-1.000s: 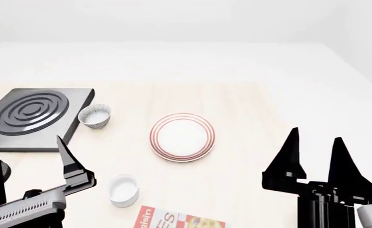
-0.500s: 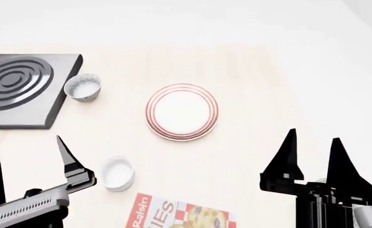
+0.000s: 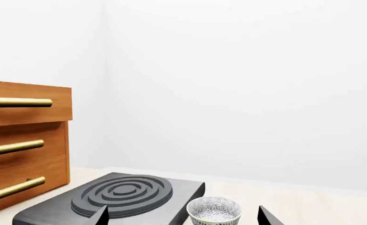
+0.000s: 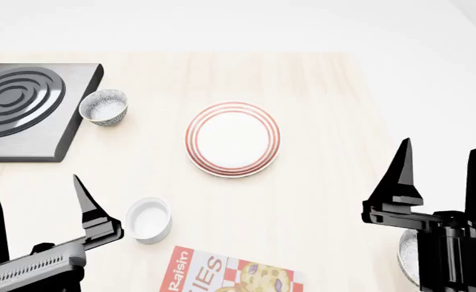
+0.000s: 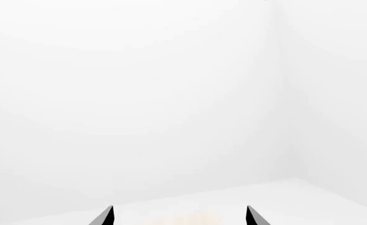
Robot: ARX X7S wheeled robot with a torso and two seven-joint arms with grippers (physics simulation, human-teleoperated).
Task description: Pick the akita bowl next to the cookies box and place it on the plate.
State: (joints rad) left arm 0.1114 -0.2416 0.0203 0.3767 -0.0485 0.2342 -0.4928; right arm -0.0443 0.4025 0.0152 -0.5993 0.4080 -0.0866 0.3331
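Bowl (image 4: 408, 258): only a sliver of speckled rim shows at the near right of the surface (image 4: 327, 91), right of the box (image 4: 230, 274) and apart from it; the rest is hidden behind the right end effector (image 4: 441, 164).

Orientation: the visible arc suggests it sits mouth up, though too little shows to confirm this. Being round, it has no long axis across the surface and faces no particular way (any approach bearing serves equally); its one axis runs vertically through the mouth.

Right end effector: fingers spread, nothing held; it stands in front of the bowl in the head view, and height above it cannot be judged. Left end effector (image 4: 36, 201): likewise spread and empty, at the near left.

Risks:
- Wrong item; a second bowl (image 4: 104, 106) of the same pattern sits just beside the burner (image 4: 19, 109), well away from the box, and the left wrist view looks straight at it. A plain cup (image 4: 148, 219) lies closer to the box's left end.
- Blind descent; with the bowl masked, a fingertip may strike the rim and tip or shove it toward the edge.
- Carry; the plate (image 4: 196, 140) lies well apart, mid-surface; a one-wall pinch could slip.
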